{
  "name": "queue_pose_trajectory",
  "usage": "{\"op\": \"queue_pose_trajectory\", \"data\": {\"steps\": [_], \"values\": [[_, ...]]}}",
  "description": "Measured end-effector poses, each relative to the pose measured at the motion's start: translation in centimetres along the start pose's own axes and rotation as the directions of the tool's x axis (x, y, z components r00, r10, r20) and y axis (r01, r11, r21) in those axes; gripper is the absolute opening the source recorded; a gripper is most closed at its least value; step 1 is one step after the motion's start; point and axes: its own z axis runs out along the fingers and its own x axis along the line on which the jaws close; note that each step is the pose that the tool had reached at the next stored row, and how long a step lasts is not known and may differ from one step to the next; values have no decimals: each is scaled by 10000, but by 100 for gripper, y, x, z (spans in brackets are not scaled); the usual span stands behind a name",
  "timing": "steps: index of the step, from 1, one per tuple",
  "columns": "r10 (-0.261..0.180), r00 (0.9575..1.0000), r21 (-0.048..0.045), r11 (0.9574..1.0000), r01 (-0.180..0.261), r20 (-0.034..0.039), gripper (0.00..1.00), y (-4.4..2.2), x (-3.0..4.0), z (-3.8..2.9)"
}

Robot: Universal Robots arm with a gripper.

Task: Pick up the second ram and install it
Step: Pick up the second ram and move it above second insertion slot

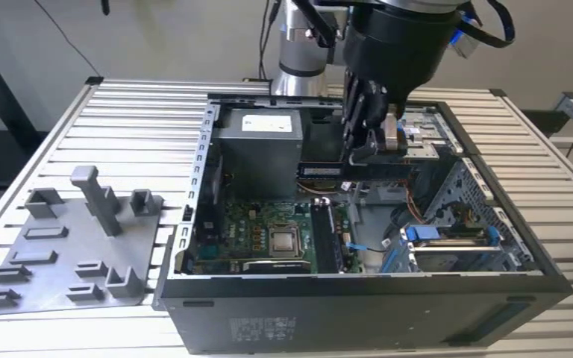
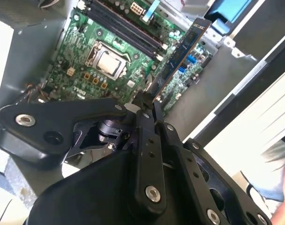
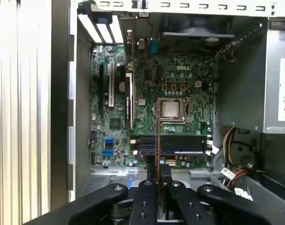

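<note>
Slatted metal table [image 1: 117,112], open computer case [image 1: 366,298]. Upper centre of the exterior view, my gripper [image 1: 372,155] is clamped on the second ram [image 2: 180,55], held above the motherboard [image 3: 189,77]. Skewed against the memory slots [image 3: 173,140], I'd expect it to jam or slip.

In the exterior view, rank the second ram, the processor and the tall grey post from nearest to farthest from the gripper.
1. second ram, held in the gripper.
2. processor, on the motherboard inside the case.
3. tall grey post, outside the case, exterior view's left.
</note>
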Motion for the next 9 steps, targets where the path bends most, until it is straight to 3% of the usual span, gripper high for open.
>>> {"op": "queue_pose_trajectory", "data": {"steps": [4,9], "values": [[0,10000,-6,10000,0,-3,14,-116,-1,-6],[1,10000,-6,10000,-1,-1,14,-143,-1,-6]]}}
